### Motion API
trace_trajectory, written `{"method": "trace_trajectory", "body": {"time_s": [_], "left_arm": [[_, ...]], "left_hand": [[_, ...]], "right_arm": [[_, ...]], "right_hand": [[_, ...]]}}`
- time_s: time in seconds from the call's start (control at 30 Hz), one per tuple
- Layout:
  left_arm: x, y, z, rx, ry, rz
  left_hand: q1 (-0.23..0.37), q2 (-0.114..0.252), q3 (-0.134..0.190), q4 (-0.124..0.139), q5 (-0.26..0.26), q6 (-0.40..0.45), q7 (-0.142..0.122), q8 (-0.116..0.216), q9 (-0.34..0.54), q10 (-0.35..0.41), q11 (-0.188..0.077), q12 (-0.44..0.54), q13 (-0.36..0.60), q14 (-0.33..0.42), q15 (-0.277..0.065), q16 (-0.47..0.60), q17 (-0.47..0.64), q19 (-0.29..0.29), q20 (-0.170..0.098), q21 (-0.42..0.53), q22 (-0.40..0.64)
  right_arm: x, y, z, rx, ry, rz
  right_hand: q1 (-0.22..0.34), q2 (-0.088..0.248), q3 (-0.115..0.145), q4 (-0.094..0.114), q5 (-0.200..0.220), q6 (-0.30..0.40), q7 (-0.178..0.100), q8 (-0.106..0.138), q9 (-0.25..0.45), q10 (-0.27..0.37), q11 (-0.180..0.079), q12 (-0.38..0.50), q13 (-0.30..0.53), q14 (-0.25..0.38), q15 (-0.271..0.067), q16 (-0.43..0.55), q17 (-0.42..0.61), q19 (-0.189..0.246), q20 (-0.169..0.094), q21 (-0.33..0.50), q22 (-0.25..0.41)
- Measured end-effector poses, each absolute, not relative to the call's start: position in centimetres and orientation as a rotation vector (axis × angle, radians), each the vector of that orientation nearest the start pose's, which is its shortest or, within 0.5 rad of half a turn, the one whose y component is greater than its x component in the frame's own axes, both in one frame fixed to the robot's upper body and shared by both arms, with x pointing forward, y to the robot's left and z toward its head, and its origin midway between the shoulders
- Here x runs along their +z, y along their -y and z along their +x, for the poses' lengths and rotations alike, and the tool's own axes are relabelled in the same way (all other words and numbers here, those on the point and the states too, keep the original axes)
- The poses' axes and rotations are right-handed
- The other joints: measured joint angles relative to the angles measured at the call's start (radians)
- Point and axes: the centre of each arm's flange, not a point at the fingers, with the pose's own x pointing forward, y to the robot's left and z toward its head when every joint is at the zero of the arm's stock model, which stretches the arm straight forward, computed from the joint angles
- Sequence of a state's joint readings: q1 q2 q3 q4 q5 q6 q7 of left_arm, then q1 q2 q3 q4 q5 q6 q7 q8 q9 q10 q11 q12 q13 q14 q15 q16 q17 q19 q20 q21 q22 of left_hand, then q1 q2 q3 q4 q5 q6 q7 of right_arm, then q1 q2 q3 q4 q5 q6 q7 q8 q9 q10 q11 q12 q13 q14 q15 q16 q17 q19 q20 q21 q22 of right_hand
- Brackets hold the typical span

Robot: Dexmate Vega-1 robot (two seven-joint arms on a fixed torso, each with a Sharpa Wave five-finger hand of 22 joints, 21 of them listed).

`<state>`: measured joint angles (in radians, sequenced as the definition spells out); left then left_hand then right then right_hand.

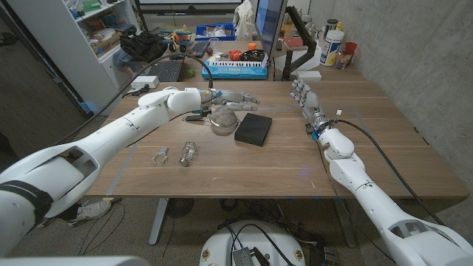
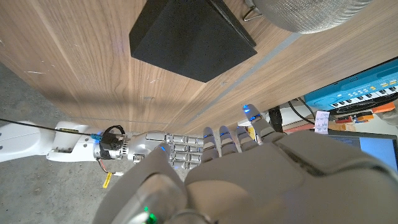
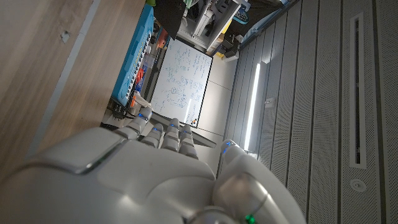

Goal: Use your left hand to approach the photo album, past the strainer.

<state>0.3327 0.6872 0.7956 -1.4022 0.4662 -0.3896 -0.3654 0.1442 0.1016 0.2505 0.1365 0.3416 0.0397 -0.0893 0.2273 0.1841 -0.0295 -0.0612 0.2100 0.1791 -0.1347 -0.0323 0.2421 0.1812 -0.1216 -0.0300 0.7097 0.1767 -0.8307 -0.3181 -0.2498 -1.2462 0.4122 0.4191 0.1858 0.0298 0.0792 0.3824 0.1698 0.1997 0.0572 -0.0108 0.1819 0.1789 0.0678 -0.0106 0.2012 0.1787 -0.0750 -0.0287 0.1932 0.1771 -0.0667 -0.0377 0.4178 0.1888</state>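
Black and flat, the photo album [image 1: 253,128] is lying on the wooden table [image 1: 244,162], just past and a little below the tips of my left hand [image 1: 230,96] as the head view is showing it. My left hand is hovering above the table beside the album's far corner, with the metal strainer [image 1: 224,118] sitting just under and behind my fingers [image 1: 247,98], its rim touching or nearly touching the album's near-left edge. From my left wrist the album [image 2: 189,37] is lying ahead of my fingertips [image 2: 225,138], with the strainer's mesh bowl [image 2: 308,14] off to one side. I cannot tell whether anything is sitting in the strainer.

My left fingers are reaching out straight and a little apart, holding nothing and touching nothing. My right hand [image 1: 307,100] is hovering above the table on the album's other side, well apart from it, fingers straight and close together, gripping nothing.

Nearer me a small glass jar [image 1: 188,154] is lying on its side beside a small metal clip [image 1: 160,157].
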Motion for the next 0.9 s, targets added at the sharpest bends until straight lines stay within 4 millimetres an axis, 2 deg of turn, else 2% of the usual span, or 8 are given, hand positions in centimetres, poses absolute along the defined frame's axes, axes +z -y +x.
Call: {"method": "trace_trajectory", "body": {"time_s": [0.27,0.9], "left_arm": [[9.2,-14.75,62.56,-0.553,0.786,1.678],[8.93,-14.46,62.7,-0.559,0.766,1.703]], "left_hand": [[0.004,0.004,-0.004,0.004,0.0,0.005,-0.005,0.0,-0.003,-0.006,-0.006,-0.011,0.0,0.0,0.0,0.0,0.0,0.003,0.011,-0.007,0.0],[0.015,0.004,-0.004,0.004,0.0,0.038,-0.002,0.0,-0.003,-0.005,-0.006,-0.015,0.0,0.005,-0.005,-0.007,0.0,0.012,0.001,-0.015,0.0]], "right_arm": [[-0.56,24.5,64.33,0.3,0.769,-0.036],[-0.74,24.67,64.19,0.297,0.769,-0.034]], "right_hand": [[0.0,0.0,0.0,0.0,0.0,0.0,0.0,0.0,0.0,0.0,0.0,0.0,0.0,0.0,0.0,0.0,0.0,0.0,0.0,-0.004,0.0],[0.0,0.0,0.0,0.0,0.0,0.0,0.0,0.0,0.0,0.0,0.0,0.0,0.0,0.0,0.0,0.0,0.0,0.0,0.0,-0.004,0.0]]}}
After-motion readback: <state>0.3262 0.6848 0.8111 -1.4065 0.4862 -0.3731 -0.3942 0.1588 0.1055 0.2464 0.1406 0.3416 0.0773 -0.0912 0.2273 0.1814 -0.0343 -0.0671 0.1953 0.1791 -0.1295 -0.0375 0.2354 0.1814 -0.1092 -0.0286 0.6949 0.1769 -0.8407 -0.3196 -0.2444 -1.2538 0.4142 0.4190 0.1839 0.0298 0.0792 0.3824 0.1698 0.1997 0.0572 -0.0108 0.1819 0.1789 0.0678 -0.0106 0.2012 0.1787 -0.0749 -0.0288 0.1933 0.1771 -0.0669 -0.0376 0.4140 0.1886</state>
